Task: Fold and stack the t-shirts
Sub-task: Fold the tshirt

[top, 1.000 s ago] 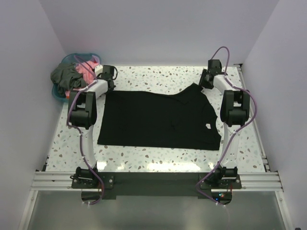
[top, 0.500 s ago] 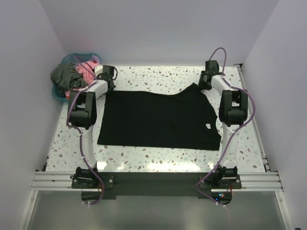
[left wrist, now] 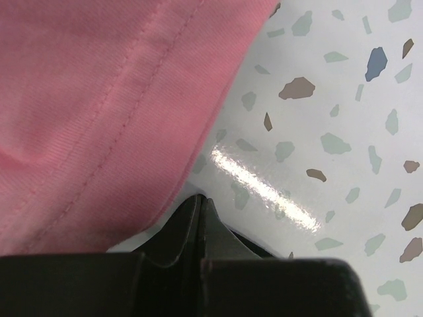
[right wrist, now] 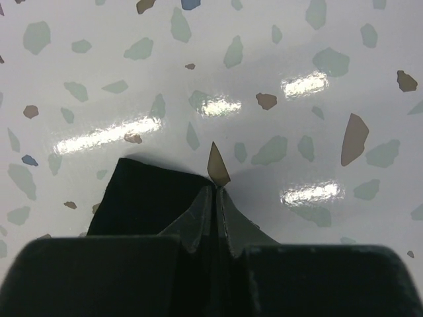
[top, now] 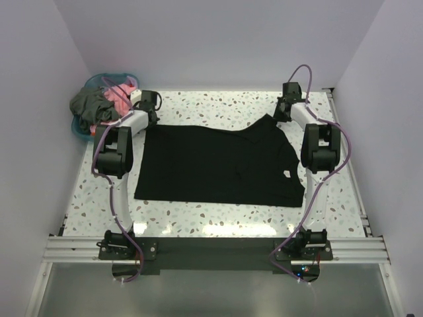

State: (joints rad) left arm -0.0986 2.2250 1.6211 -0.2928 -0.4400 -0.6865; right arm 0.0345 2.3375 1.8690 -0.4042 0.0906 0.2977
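The black t-shirt (top: 218, 162) lies spread flat on the table, its white neck label (top: 287, 174) at the right. My right gripper (top: 281, 112) is at the far right sleeve. In the right wrist view it (right wrist: 216, 188) is shut low on the table with black cloth (right wrist: 145, 198) running under the fingers. My left gripper (top: 152, 112) is at the shirt's far left corner. In the left wrist view it (left wrist: 200, 198) is shut beside the coral pink shirt (left wrist: 92, 99); no cloth shows between the tips. The pink shirt (top: 122, 96) and dark grey shirt (top: 89, 105) lie bunched at the back left.
A round blue basket (top: 79, 131) holds the grey and pink shirts at the far left corner. White walls close in the speckled table (top: 218, 105) on three sides. A metal rail (top: 211, 247) runs along the near edge.
My right gripper has shifted slightly back and to the left at the sleeve. The left arm and the black shirt look unchanged.
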